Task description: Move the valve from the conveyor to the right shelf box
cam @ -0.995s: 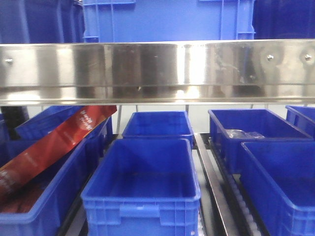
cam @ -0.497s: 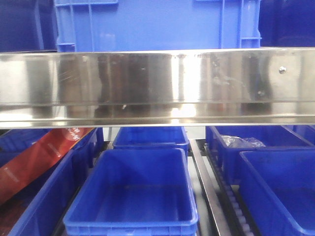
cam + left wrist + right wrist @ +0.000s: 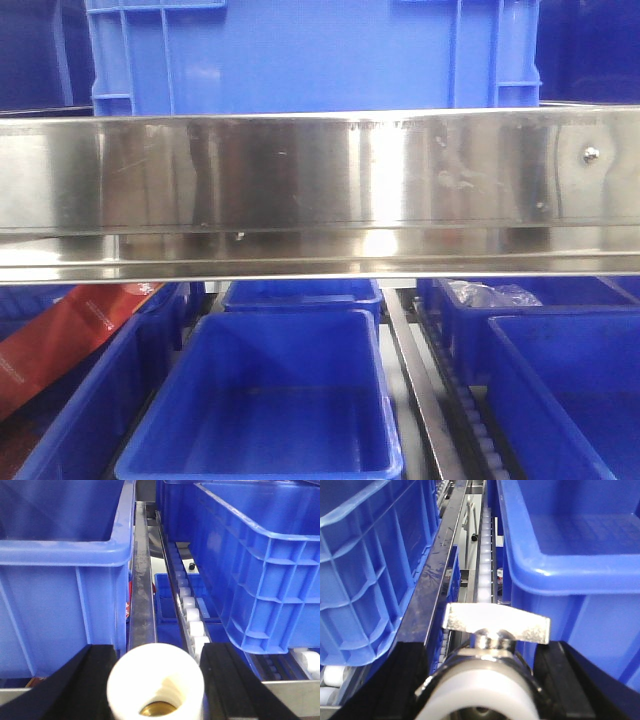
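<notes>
The jaws of the left gripper (image 3: 157,652) were pressed against either side of a white valve (image 3: 156,682), whose open end showed brass inside. The jaws of the right gripper (image 3: 480,652) pinched a winged valve (image 3: 475,692) in the same way, its flat metal handle (image 3: 497,622) standing upright above the white body. We saw both valves held at the front edge of the shelving, each facing a gap between boxes.

From the left wrist we looked along a steel divider (image 3: 142,605) and a line of white rollers (image 3: 192,625), with a blue box wall (image 3: 60,600) on one side and a ribbed blue box (image 3: 260,565) on the other. From the right wrist we found a similar roller track (image 3: 485,555) running between two more blue boxes.

In the front view the racking filled the frame. A broad stainless shelf rail (image 3: 320,190) crossed it, with an upper crate (image 3: 300,50) resting above. Below it we counted a centre box (image 3: 265,400), a right-hand box (image 3: 570,390), a far box holding a clear plastic bag (image 3: 490,295), and a left box with a red package (image 3: 60,340) leaning in it.
</notes>
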### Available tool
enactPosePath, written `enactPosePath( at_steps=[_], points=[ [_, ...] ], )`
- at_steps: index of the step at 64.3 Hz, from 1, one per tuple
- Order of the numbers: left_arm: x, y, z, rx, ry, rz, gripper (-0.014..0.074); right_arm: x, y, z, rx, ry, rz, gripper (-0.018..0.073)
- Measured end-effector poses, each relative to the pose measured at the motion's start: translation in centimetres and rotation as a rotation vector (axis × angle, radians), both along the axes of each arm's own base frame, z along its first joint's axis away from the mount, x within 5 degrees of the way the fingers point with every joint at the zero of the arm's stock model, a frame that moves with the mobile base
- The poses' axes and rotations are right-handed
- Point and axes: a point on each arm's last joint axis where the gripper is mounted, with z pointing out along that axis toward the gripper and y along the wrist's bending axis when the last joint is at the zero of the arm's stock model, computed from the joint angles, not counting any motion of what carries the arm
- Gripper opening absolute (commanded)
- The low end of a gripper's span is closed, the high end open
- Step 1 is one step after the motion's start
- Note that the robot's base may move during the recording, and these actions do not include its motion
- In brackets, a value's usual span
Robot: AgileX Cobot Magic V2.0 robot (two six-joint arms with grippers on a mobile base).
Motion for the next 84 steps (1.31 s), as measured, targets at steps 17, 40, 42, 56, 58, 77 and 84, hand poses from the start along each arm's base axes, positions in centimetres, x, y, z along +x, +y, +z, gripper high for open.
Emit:
enactPosePath(
  at_steps=[17, 40, 42, 56, 58, 77, 84],
  points=[
    [0.0, 0.0, 0.0, 0.0, 0.0, 0.0, -0.0111, 0.0, 0.0, 0.0, 0.0, 0.0, 0.0, -0.0167],
    [0.0, 0.0, 0.0, 0.0, 0.0, 0.0, -0.0111, 0.0, 0.0, 0.0, 0.0, 0.0, 0.0, -0.0167],
    [0.0, 0.0, 0.0, 0.0, 0.0, 0.0, -0.0111, 0.0, 0.0, 0.0, 0.0, 0.0, 0.0, -0.0167],
    [0.0, 0.0, 0.0, 0.0, 0.0, 0.0, -0.0111, 0.0, 0.0, 0.0, 0.0, 0.0, 0.0, -0.0167],
    [0.0, 0.0, 0.0, 0.0, 0.0, 0.0, -0.0111, 0.0, 0.0, 0.0, 0.0, 0.0, 0.0, -0.0167],
    [0.02, -0.13, 0.09, 0.0, -0.01, -0.015, -0.0111, 0.02, 0.07, 0.07, 0.016, -0.006, 0.002, -0.0167],
    [0.33, -0.54, 0.51, 0.0, -0.001, -0.059, -0.0111, 0.09, 0.38, 0.98, 0.027, -0.029, 0.022, -0.0167]
  ],
)
